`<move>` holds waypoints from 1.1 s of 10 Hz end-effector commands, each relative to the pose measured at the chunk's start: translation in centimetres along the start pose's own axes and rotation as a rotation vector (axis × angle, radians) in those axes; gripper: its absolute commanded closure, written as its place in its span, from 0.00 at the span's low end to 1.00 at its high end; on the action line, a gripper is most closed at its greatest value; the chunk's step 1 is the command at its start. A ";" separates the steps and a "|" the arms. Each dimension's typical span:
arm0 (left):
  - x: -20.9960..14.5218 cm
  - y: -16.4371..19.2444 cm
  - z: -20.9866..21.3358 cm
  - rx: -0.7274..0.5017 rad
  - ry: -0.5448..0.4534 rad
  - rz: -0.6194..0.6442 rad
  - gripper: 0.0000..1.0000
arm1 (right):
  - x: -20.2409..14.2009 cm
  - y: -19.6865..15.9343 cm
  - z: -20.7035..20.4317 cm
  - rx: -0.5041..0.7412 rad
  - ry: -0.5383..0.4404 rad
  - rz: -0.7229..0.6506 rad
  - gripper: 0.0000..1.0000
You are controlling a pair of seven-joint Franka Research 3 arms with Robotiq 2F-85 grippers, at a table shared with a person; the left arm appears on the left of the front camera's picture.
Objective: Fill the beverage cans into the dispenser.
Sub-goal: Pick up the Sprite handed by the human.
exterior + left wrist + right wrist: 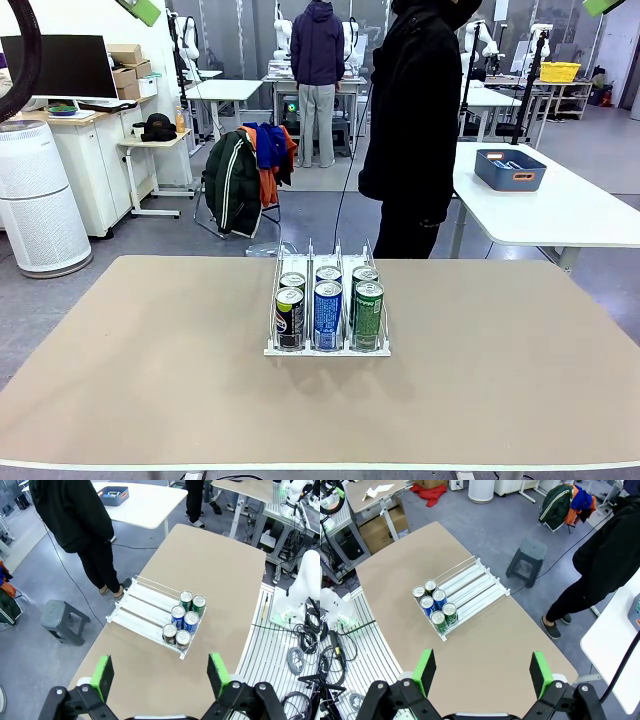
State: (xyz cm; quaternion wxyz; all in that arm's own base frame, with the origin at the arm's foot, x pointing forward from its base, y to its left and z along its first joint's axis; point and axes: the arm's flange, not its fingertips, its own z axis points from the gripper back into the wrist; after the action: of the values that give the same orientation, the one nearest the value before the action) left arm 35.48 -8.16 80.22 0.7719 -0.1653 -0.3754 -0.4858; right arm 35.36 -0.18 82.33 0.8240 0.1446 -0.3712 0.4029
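Beige table (500,390), dispenser (272,350) at its middle. The dispenser's long axis runs straight across the table from the robot's side to the person's side. It has three lanes divided by thin wire rails, with the stop end towards the robot. Six beverage cans (328,300) stand in it, all upright with silver tops up, two per lane and one behind the other, packed at the robot-side end. The two dark cans (289,318) are in the left lane, the two blue-and-white cans (328,315) in the middle and the two green cans (367,316) on the right. In each lane the front can stands against the stop and the rear can close behind it; whether they touch I cannot tell. In the left wrist view the far stretches of the lanes lie bare. Left gripper (161,672) hangs high over the table's near-left part, jaws wide apart with nothing between the green pads (103,675), well away from the dispenser. Right gripper (482,671) hangs likewise high over the opposite side, jaws spread wide and holding nothing. A person in black clothes (415,120) stands at the far edge, just behind the dispenser's far end. A grey stool (62,622) is on the floor beside the person.
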 end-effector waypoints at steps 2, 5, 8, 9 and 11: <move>0.0 0.0 0.0 -0.011 -0.004 0.001 0.00 | 0.0 0.0 0.1 -0.007 0.002 0.002 0.00; 0.0 0.0 0.0 -0.011 -0.004 0.001 0.00 | 0.0 0.0 0.1 -0.007 0.002 0.002 0.00; 0.0 0.0 0.0 -0.011 -0.004 0.001 0.00 | 0.0 0.0 0.1 -0.007 0.002 0.002 0.00; 0.0 0.0 0.0 -0.011 -0.004 0.001 0.00 | 0.0 0.0 0.1 -0.007 0.002 0.002 0.00; 0.0 0.0 0.0 -0.011 -0.004 0.001 0.00 | 0.0 0.0 0.1 -0.007 0.002 0.002 0.00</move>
State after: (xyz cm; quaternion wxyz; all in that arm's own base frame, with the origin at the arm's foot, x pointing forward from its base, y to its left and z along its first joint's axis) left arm 35.48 -8.16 80.22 0.7718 -0.1653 -0.3753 -0.4858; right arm 35.35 -0.19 82.34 0.8240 0.1446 -0.3712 0.4029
